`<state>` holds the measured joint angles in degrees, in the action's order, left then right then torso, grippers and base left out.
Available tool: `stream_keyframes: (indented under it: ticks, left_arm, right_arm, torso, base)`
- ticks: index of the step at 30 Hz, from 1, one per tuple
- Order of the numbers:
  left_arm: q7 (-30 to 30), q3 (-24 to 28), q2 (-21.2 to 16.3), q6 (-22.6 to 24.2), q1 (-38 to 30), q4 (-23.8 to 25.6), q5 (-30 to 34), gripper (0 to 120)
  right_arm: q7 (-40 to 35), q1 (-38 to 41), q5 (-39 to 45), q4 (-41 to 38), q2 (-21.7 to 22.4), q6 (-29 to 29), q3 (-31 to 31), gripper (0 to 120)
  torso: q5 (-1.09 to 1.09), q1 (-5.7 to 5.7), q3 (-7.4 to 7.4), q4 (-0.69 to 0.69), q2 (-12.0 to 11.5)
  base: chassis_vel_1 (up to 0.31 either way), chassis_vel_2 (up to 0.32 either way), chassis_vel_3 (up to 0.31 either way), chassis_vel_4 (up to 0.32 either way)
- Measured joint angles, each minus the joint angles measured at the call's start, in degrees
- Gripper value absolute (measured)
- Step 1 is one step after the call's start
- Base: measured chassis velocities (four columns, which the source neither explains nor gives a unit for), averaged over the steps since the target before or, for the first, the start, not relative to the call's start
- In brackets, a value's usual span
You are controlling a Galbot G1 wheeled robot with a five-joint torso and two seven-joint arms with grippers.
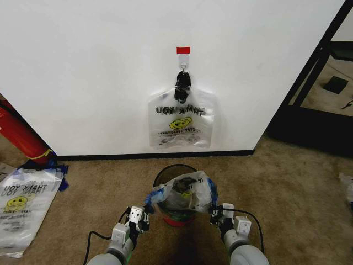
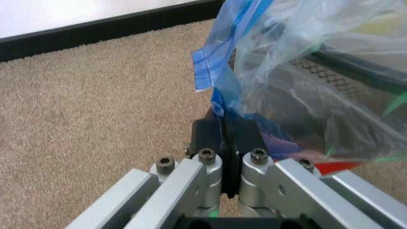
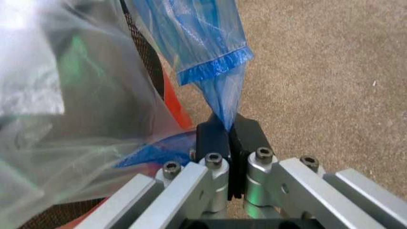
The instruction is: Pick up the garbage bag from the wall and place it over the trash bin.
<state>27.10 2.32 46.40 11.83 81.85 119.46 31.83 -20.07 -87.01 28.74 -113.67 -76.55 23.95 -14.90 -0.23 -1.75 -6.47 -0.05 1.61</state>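
**Bag stretched over the bin, both claws pinching its edges**

The garbage bag (image 1: pixel 185 190) is hanging crumpled and billowing over the mouth of the trash bin (image 1: pixel 172 172), thin see-through film with blue-tinted side strips, a dab of yellow print showing through its folds. The bin is sitting on the brown carpet (image 1: pixel 287 182) just in front of the robot, round, with a dark mesh wall, a black rim and a red base peeking out beneath the plastic.

The left gripper (image 2: pixel 226 129) is clamping its black pads tight on the bag's blue left edge, and the right gripper (image 3: pixel 229 131) is pinching the blue right edge the same way, so the film is being held taut between them.

Farther off, on the white wall (image 1: pixel 83 66), another printed bag (image 1: pixel 181 124) is dangling flat from a black clip (image 1: pixel 182 83) below a red tape strip (image 1: pixel 183 50). To the far left a red cylinder (image 1: pixel 19 135) is leaning at the baseboard (image 1: pixel 154 156), and a third bag (image 1: pixel 25 207) is lying flat on the carpet nearby.
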Motion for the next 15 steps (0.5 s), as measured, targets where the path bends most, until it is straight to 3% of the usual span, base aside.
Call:
stream_keyframes:
  ticks: [15]
  left_arm:
    - [-0.2,-0.59,-1.01,1.46,0.26,-0.58,-0.22,0]
  right_arm:
    - [0.29,0.93,-0.28,1.46,0.39,2.36,0.56,0]
  torso:
    - [0.0,0.0,0.0,0.0,0.0]
  base:
    - [0.0,0.0,0.0,0.0]
